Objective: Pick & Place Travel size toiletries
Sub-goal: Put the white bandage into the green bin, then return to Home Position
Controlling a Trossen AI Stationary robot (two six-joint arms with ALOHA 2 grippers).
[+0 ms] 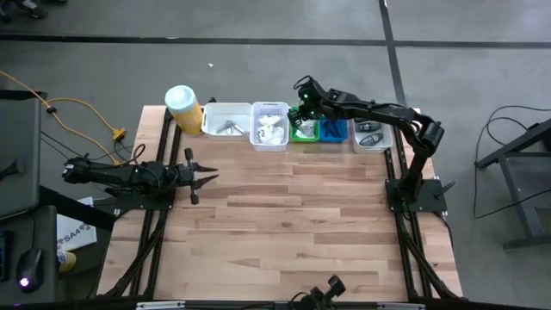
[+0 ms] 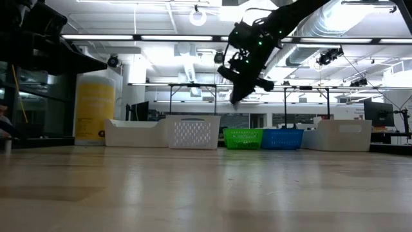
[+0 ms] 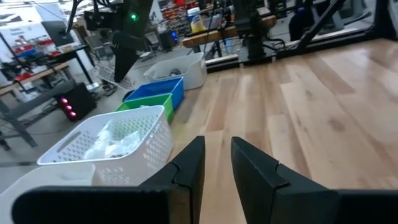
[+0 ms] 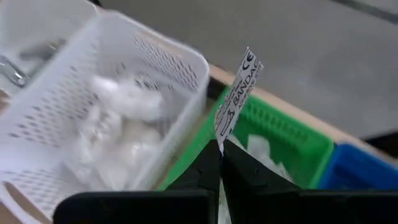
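Hovering right pincer [image 4: 219,148] clamped on thin white paper sachet [image 4: 236,99], above green plastic basket [image 4: 292,140], likely for drop; left pincer [image 3: 216,163] slightly apart, idle over wooden tabletop [image 1: 293,224]

Overhead view looks straight down; low view looks level across the table [image 2: 193,193]. Both wrist views look close past their fingers, sharing the white perforated basket [image 3: 118,146].

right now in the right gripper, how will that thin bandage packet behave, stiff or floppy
The bandage packet is likely stiff enough for now: it stands upright above the right gripper, pinched at one end. It looks flat, thin and probably very light, so it may flutter or land off target when released over the green basket.
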